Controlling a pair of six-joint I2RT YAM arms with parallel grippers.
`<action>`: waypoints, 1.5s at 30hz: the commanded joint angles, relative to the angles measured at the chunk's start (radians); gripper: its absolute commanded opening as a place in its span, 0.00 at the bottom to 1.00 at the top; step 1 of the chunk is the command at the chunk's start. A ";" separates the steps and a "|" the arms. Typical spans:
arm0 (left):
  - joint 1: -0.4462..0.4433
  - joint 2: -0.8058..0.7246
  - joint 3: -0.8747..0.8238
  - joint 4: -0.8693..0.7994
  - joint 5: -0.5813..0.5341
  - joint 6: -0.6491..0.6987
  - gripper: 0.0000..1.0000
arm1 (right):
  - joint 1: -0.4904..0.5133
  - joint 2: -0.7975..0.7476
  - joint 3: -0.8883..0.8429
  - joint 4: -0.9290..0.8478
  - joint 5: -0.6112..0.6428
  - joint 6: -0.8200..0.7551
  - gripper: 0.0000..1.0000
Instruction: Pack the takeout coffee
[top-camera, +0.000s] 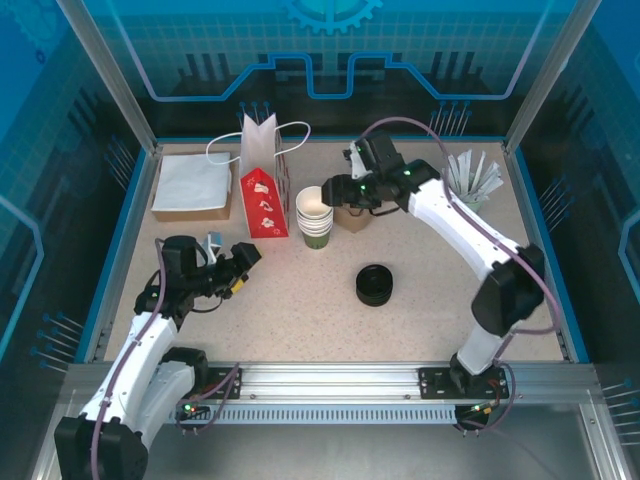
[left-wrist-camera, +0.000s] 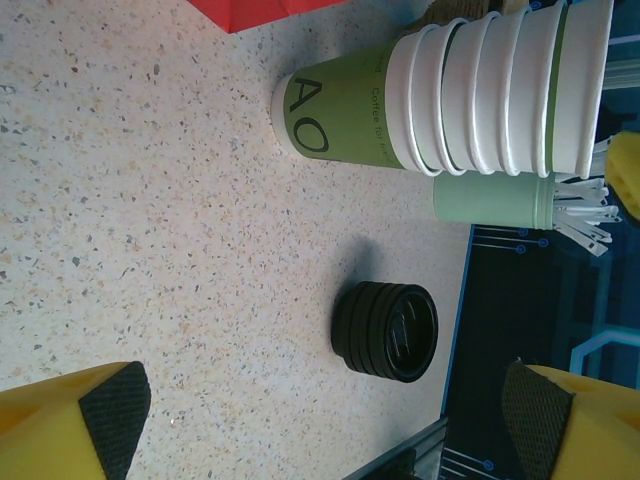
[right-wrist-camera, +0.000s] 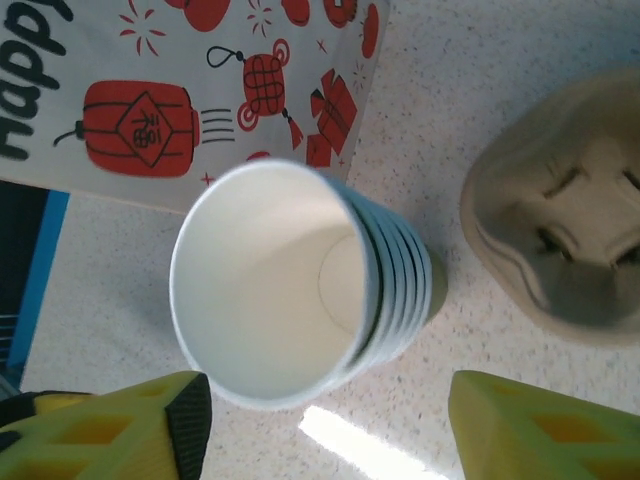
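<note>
A stack of several nested green paper cups with white rims stands mid-table; the top one is the takeout coffee cup, empty and white inside. In the left wrist view the stack lies across the top. My right gripper hovers at the stack's top, open. The top rim dips between its fingers, the left pad close beside the rim and the right finger well apart. My left gripper is open over bare table at the left, holding nothing.
A stack of black lids sits right of centre. A brown pulp carrier lies right of the cups and a red bag left of them. At the far right is a mint cup of sticks, at the back left a napkin box.
</note>
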 joint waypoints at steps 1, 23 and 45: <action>-0.007 -0.010 -0.002 -0.001 -0.008 -0.015 0.96 | 0.006 0.080 0.107 -0.128 0.012 -0.023 0.58; -0.008 0.007 0.035 -0.018 -0.034 0.000 0.96 | 0.009 0.137 0.215 -0.172 0.019 -0.038 0.08; -0.009 -0.013 0.085 -0.038 0.010 0.021 0.96 | 0.075 -0.263 0.187 -0.321 0.013 -0.067 0.04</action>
